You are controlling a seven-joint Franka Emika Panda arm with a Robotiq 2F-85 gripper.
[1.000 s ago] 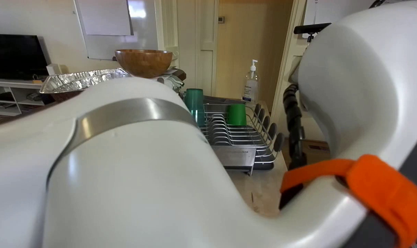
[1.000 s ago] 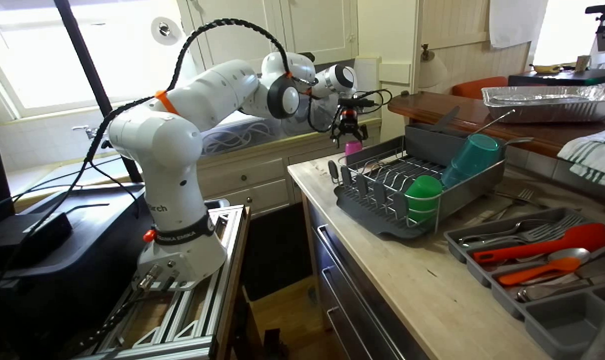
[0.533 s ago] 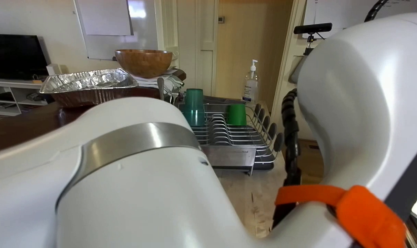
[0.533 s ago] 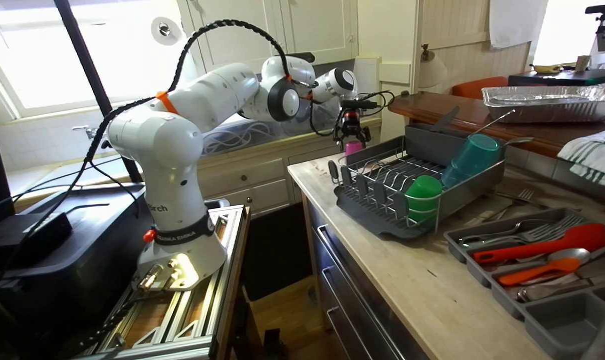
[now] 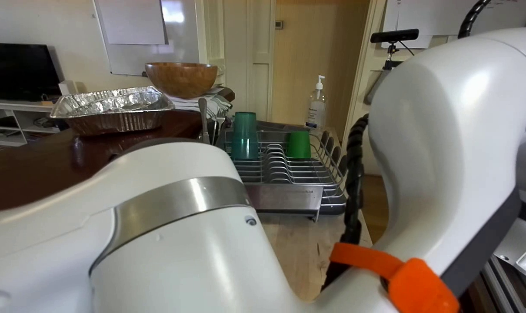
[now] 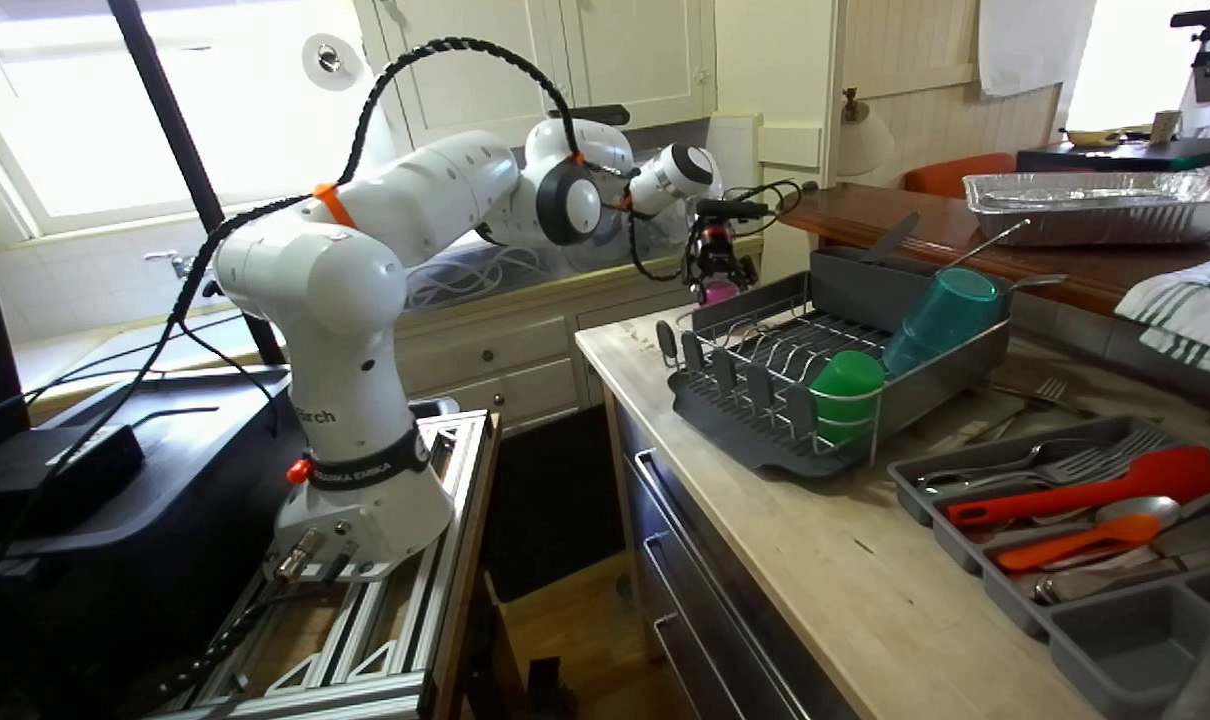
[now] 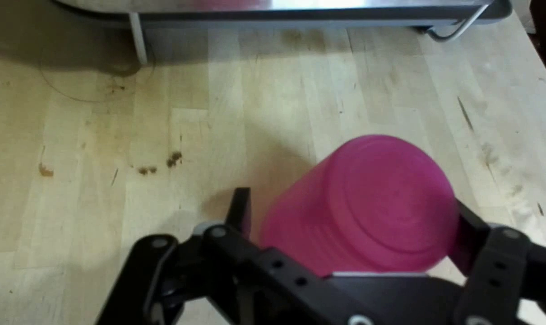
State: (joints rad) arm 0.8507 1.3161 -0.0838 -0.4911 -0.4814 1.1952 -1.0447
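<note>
The black gripper point(image 7: 352, 216) reaches down around a pink cup point(image 7: 377, 203) with its jaws spread wide, released: in the wrist view, on the left, a finger point(image 7: 238, 207) stands apart from the cup, while the one on the right is against its side or just beside it, I cannot tell which. The cup sits on the pale wooden countertop point(image 7: 187, 135), in from the edge above the drawers point(image 6: 697, 582), its closed base facing up. In an exterior view the white arm point(image 5: 180, 261) fills the foreground and hides the gripper. Beyond the cup, apart from it, the steel front of the dish rack point(image 5: 289, 198) runs across the countertop. In the rack a teal tumbler point(image 6: 945, 320) leans at the side away from the drawers, and a green cup point(image 6: 849, 372) tips at the end away from the gripper. Farther along the countertop a fork point(image 6: 1045, 392) lies between the rack and a grey cutlery tray point(image 6: 1130, 635), where a red spatula point(image 6: 1095, 488) and an orange utensil point(image 6: 1090, 543) rest among metal forks point(image 6: 1090, 465). Along the countertop's opposite long edge, a dark wooden bar point(image 5: 41, 169) carries a foil pan point(image 6: 1085, 225) and a folded towel point(image 6: 1200, 310). A wooden bowl point(image 5: 182, 79) shows past the pan, a pump bottle point(image 5: 317, 104) past the rack, and a television point(image 5: 21, 71) farthest off
</note>
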